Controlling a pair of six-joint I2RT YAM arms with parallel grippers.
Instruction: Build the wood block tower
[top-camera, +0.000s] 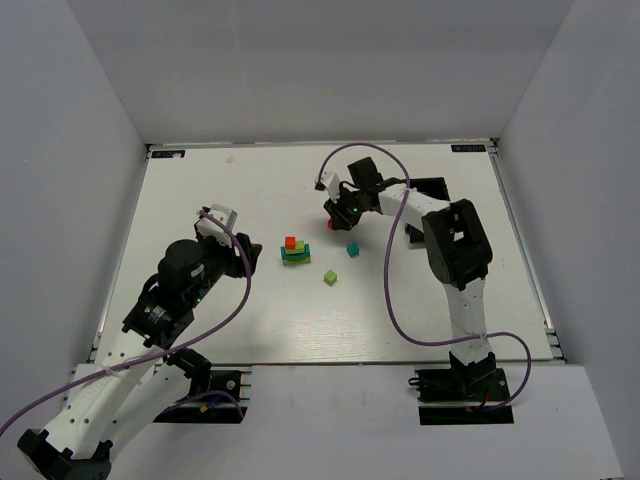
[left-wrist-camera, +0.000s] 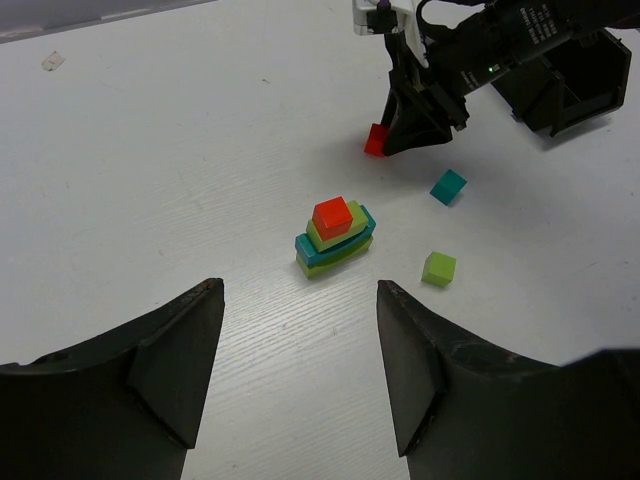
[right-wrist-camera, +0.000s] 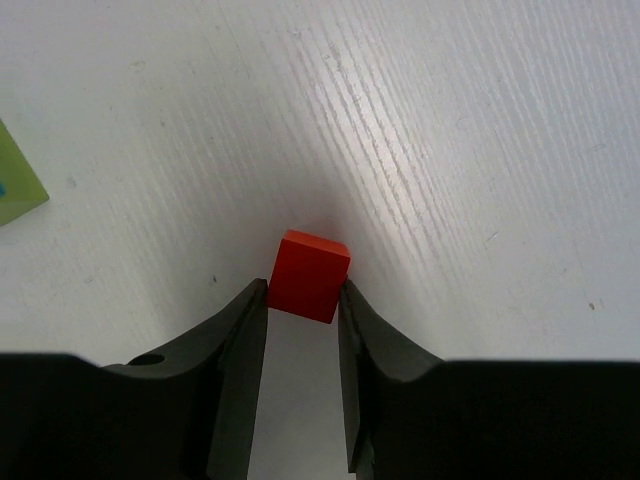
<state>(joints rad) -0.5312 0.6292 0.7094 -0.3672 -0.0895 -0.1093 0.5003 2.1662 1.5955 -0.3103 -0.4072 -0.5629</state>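
Wood block tower stands near the middle of the table. We count a lime-green bar at the bottom, a teal one, a smaller lime-green piece and a reddish cube on top. It sits just in front of the left gripper, which hangs wide open with nothing in it. Two loose pieces lie to the tower's right, a teal cube and a lime-green cube, apart from each other and from the stack.

Further out, the right gripper has its fingers closed against both sides of a red cube, low over the table or on it; we cannot tell which. Behind that arm sits the black bin.

What worries us is the hold. The fingertips pinch only the near part of the cube, and most of it sticks out past them. We judge that it could twist or slip out on the way over.

The stack narrows toward the top and its layers sit slightly askew. A cube set down off-centre or pressed too hard could slide off or shove the upper pieces sideways. The teal cube also lies near the path to the tower, and a low pass might knock it.
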